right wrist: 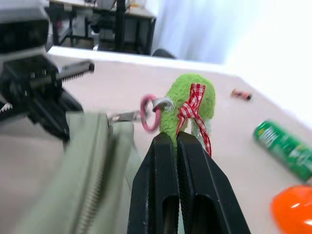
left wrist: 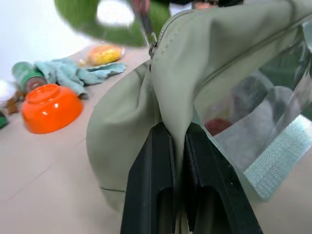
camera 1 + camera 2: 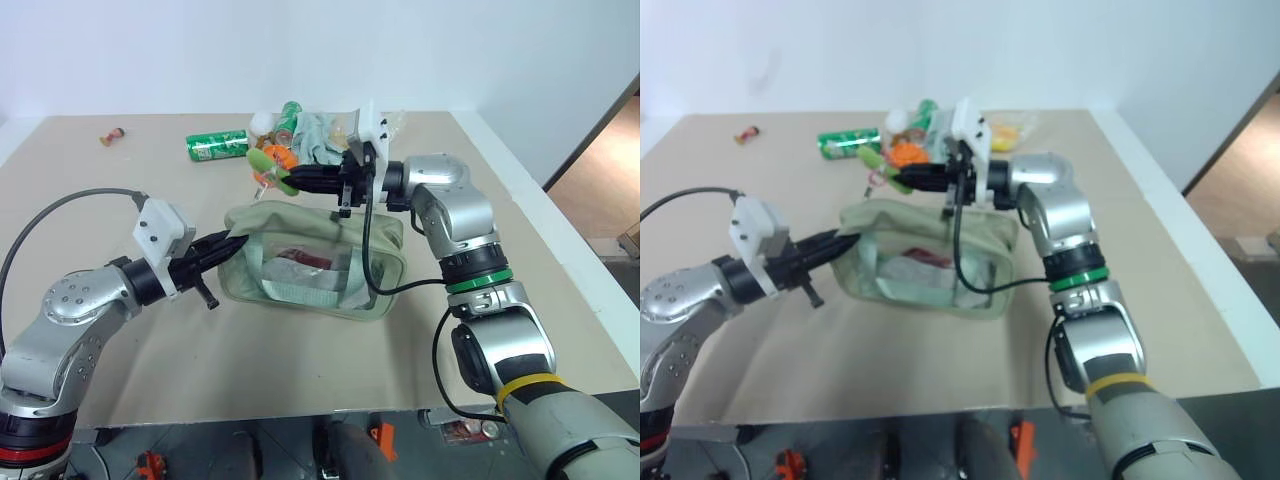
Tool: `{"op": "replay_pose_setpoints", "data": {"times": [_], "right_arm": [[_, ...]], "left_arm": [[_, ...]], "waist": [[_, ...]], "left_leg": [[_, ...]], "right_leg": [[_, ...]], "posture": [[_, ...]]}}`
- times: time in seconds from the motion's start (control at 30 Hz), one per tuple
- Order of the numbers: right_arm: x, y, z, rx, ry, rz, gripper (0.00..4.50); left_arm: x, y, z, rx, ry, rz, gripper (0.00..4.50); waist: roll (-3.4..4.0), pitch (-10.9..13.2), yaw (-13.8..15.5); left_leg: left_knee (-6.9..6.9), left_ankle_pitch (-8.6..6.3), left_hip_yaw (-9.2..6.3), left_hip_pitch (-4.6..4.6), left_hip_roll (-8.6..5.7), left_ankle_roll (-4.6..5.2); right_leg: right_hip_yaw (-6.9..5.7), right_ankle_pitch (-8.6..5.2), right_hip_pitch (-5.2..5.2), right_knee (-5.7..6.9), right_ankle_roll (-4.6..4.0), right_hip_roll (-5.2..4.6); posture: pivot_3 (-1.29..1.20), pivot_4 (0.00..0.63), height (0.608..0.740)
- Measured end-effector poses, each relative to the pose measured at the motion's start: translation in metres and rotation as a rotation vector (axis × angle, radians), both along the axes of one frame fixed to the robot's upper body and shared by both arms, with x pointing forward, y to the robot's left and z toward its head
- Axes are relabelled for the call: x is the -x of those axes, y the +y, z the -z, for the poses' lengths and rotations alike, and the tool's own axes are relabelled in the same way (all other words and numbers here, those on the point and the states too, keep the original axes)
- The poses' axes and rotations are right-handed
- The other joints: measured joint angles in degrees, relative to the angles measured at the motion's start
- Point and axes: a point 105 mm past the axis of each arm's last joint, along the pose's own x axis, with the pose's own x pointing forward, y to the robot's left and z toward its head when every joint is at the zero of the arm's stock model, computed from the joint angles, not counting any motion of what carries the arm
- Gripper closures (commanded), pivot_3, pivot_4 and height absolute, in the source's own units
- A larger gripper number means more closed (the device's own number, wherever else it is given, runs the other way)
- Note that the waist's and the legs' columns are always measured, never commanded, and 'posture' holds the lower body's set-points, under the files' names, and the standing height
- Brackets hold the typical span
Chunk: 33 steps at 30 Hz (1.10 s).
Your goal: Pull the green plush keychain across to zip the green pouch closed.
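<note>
Pinching the green pouch (image 3: pixel 310 262) at its nine o'clock end, the left gripper (image 3: pixel 232 243) should anchor firmly while the right gripper (image 3: pixel 290 180) (clamped on the green plush keychain (image 1: pixel 191 108) above the pouch's eleven o'clock corner) draws steadily along the zipper.

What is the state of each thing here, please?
pouch: pinched at one end by left gripper.
keychain: held up by right gripper.
can: lying on its side.
bowl: upside down.

Pouch (image 3: pixel 320 262) mid-table, keychain (image 3: pixel 282 180) above its far-left corner, can (image 3: pixel 217 146) behind
</note>
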Motion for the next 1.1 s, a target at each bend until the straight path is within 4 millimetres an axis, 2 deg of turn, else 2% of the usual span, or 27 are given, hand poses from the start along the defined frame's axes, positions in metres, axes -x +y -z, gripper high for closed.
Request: {"op": "replay_pose_setpoints", "data": {"times": [0.77, 1.0, 1.1], "right_arm": [[-0.002, -0.020, -0.033, -0.084, -0.106, 0.118, 4.47], [-0.002, -0.033, -0.043, -0.097, -0.141, 0.162, 4.47], [-0.004, -0.046, -0.045, -0.105, -0.153, 0.204, 4.47]], "left_arm": [[-0.009, 0.001, 0.000, -0.066, -0.042, -0.025, 4.50], [-0.017, 0.008, -0.001, -0.063, -0.040, -0.083, 4.50], [-0.020, 0.010, -0.003, -0.056, -0.050, -0.104, 4.50]], "waist": [[0.00, 0.00, -0.04], [0.00, 0.00, -0.14], [0.00, 0.00, -0.10]], "left_leg": [[0.00, 0.00, 0.01, 0.00, 0.02, 0.00], [-0.01, 0.00, 0.01, 0.02, 0.04, 0.00], [-0.01, 0.00, 0.02, 0.00, 0.04, 0.00]], "right_leg": [[0.00, 0.01, 0.00, 0.00, -0.01, 0.02], [0.00, 0.01, -0.01, 0.00, -0.01, 0.07], [-0.02, 0.01, -0.01, 0.00, -0.01, 0.05]], "posture": [[0.00, 0.150, 0.740], [0.00, 0.150, 0.740], [0.00, 0.150, 0.740]]}}
